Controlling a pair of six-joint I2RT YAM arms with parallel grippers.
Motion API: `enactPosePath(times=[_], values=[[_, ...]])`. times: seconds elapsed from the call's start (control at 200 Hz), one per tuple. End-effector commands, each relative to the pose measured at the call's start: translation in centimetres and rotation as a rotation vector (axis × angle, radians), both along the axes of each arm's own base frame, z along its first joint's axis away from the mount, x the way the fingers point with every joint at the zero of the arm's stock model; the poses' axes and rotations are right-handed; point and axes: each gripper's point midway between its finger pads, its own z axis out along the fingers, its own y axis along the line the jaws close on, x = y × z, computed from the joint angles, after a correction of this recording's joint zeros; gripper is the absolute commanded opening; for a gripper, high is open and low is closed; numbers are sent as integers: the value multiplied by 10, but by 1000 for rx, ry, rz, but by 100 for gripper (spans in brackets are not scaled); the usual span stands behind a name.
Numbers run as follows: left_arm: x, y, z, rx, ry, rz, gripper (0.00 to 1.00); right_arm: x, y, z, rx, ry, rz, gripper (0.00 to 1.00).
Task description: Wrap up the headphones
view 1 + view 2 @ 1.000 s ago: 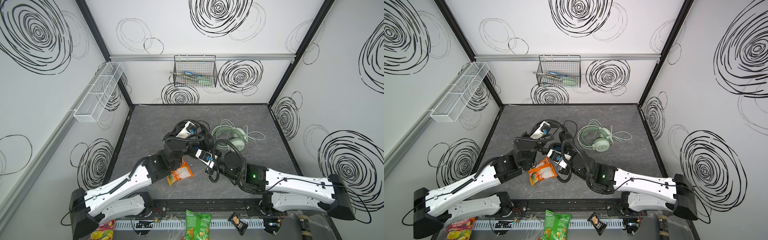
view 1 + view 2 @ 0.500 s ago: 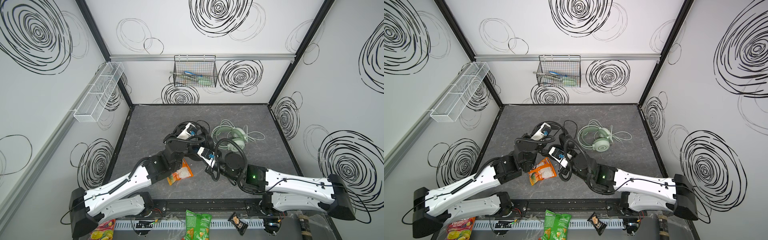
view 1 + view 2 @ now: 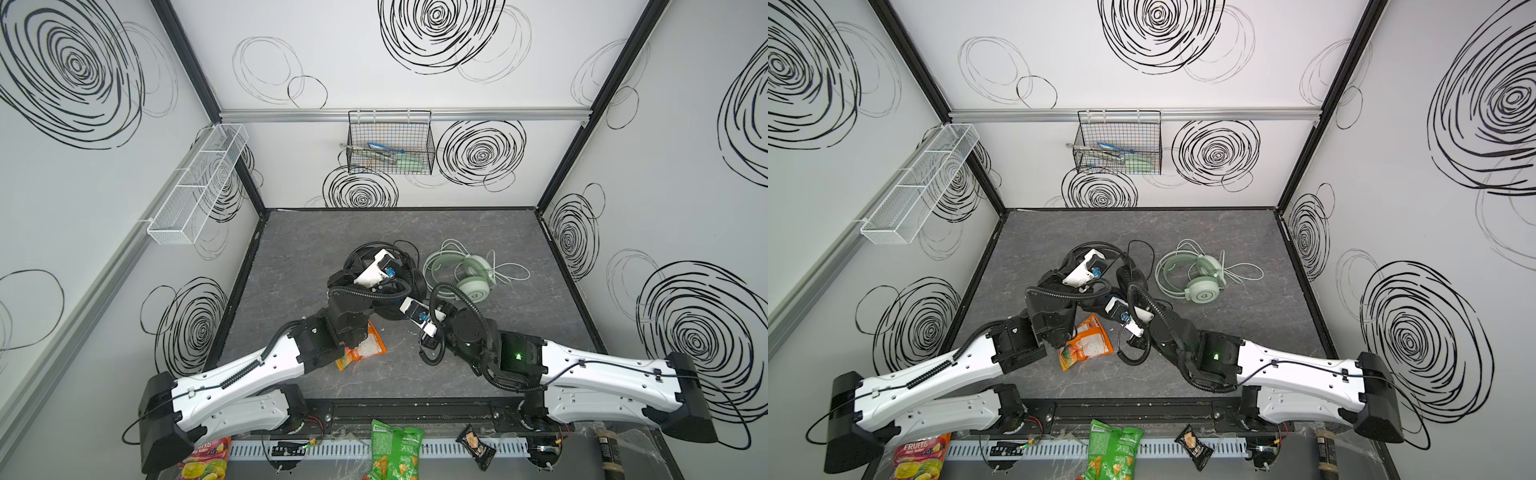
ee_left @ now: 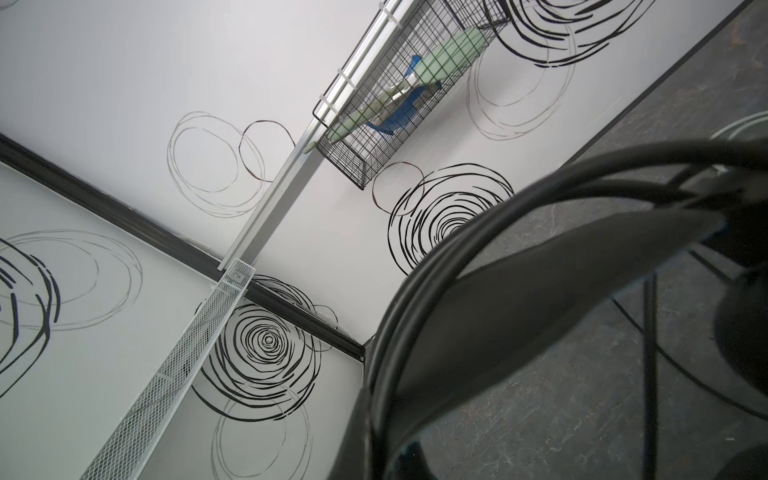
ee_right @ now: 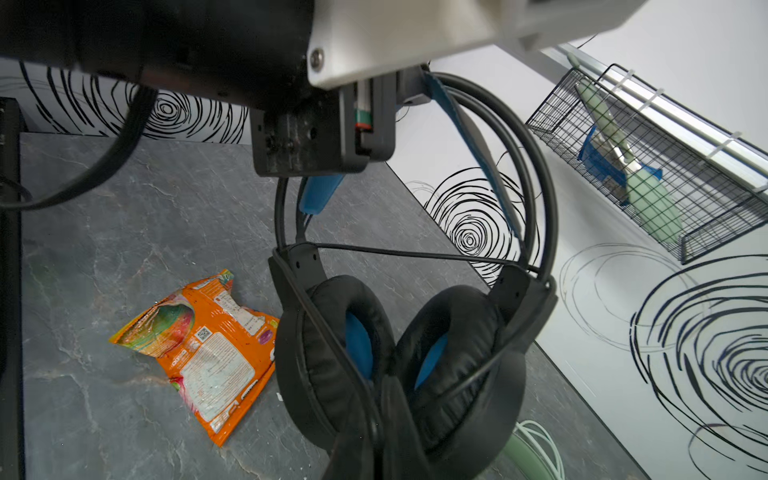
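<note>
The black headset (image 5: 328, 365) hung mid-frame in the right wrist view, earcups down, headband pinched in the left fingers (image 5: 318, 199) above. Its thin black cable (image 5: 415, 254) ran down to the right fingers (image 5: 357, 453), pressed together on it at the lower edge. In both top views the mint-green headset (image 3: 473, 282) lay on the desk (image 3: 311, 249) right of centre, an orange snack packet (image 3: 365, 349) lower left of it.

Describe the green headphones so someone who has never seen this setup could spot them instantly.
Start at the grey table. Right of its middle lie the green headphones, flat on the surface. Unlike the black headphones next to them, which have blue inside, they are pale mint all over.
</note>
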Motion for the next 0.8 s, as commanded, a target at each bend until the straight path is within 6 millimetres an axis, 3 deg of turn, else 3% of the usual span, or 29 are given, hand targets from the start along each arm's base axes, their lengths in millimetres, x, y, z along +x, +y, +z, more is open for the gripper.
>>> enactPosePath(times=[0.0, 0.33, 0.55, 0.795], values=[[-3, 20, 9, 47, -7, 65, 0, 14, -22, 49, 87, -84, -128, 5], [-11, -6, -14, 131, 155, -150, 0, 28, -43, 57, 27, -181, -246, 9], [-15, -11, -23, 160, 224, -188, 0, 35, -50, 44, -41, -199, -314, 9], [-30, -22, -33, 145, 332, -285, 0, 41, -79, 64, 168, -156, -296, 15]])
